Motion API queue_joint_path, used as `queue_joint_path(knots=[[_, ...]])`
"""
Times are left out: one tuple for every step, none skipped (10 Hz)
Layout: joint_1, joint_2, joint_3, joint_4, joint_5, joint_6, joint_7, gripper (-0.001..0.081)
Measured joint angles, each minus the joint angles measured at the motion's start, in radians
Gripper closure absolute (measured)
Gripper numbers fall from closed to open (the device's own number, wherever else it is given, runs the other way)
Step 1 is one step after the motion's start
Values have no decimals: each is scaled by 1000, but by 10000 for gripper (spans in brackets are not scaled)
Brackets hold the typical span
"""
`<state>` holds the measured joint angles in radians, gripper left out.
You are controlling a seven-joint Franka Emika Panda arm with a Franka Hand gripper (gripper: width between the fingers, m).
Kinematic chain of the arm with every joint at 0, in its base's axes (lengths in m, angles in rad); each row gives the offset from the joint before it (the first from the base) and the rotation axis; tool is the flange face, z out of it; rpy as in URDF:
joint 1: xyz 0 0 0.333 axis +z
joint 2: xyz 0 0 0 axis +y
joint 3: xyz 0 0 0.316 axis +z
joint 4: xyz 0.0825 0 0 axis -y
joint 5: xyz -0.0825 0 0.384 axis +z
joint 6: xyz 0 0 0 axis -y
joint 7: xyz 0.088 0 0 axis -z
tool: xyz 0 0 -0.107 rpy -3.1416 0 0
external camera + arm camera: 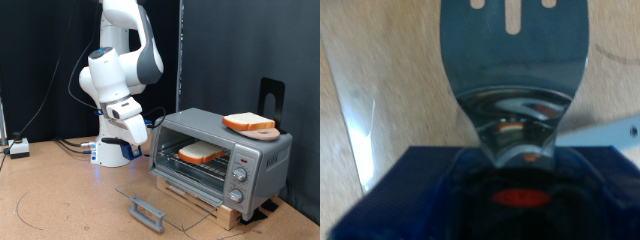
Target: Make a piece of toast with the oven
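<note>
The silver oven [225, 160] stands at the exterior view's right with its glass door [165, 200] folded down flat and the grey bar handle [146, 212] out front. One piece of toast [201, 152] lies on the wire rack inside. A second slice [248, 122] rests on a round wooden board on the oven's roof. My gripper [150, 126] hangs just left of the oven's opening. In the wrist view a slotted metal spatula [515, 60] juts forward from a black handle [430, 195] in my grasp. My blue fingers show on both sides of the handle.
A thin curved line is drawn on the brown tabletop at the exterior view's bottom left. A small white box [18, 148] sits at the left edge. A black stand [270, 95] rises behind the oven. Dark curtains close off the back.
</note>
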<state>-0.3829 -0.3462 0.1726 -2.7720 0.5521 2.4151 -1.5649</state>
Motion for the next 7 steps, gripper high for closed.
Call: queue_joint_path(knots=[[0, -12, -20, 22, 27, -81, -9, 410], [0, -33, -48, 49, 55, -175, -23, 410], [-1, -56, -76, 74, 67, -265, -27, 410], [-1, -80, -100, 96, 73, -338, -27, 410], [-1, -105, -117, 114, 74, -391, -27, 410], [-1, -133, -128, 127, 73, -431, -27, 410], [-1, -160, -134, 136, 72, -453, -19, 410]])
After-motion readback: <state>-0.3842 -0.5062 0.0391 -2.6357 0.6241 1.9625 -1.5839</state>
